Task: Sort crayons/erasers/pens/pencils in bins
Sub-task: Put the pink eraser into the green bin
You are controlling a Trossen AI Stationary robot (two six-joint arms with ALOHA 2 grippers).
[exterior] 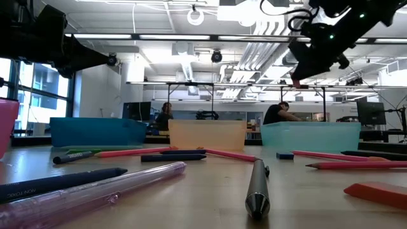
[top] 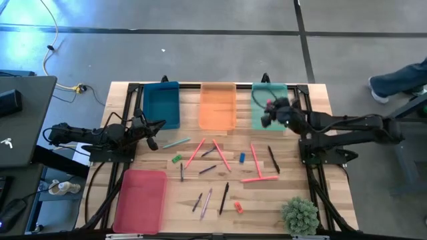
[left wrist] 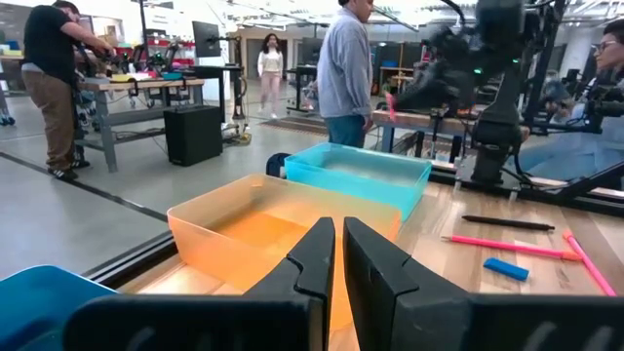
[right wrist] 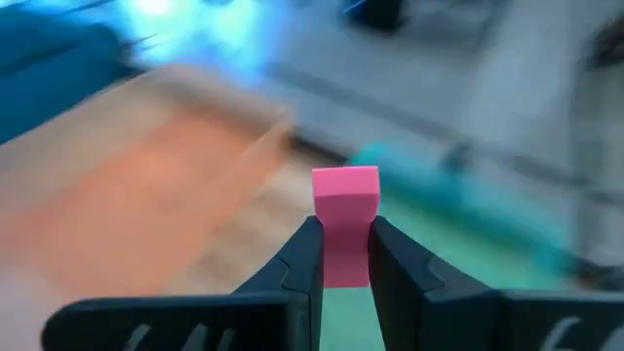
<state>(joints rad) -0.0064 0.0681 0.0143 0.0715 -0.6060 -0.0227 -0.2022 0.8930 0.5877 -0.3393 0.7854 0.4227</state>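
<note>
While hovering over the mint bin (top: 270, 110), upper right of the high view, right gripper (right wrist: 344, 255) pinches a pink eraser (right wrist: 345, 216) | left gripper (left wrist: 338, 255) closed, empty, by the teal bin (top: 161, 105), left | risk: shallow fingertip hold, so eraser may slip or bounce out on release
</note>
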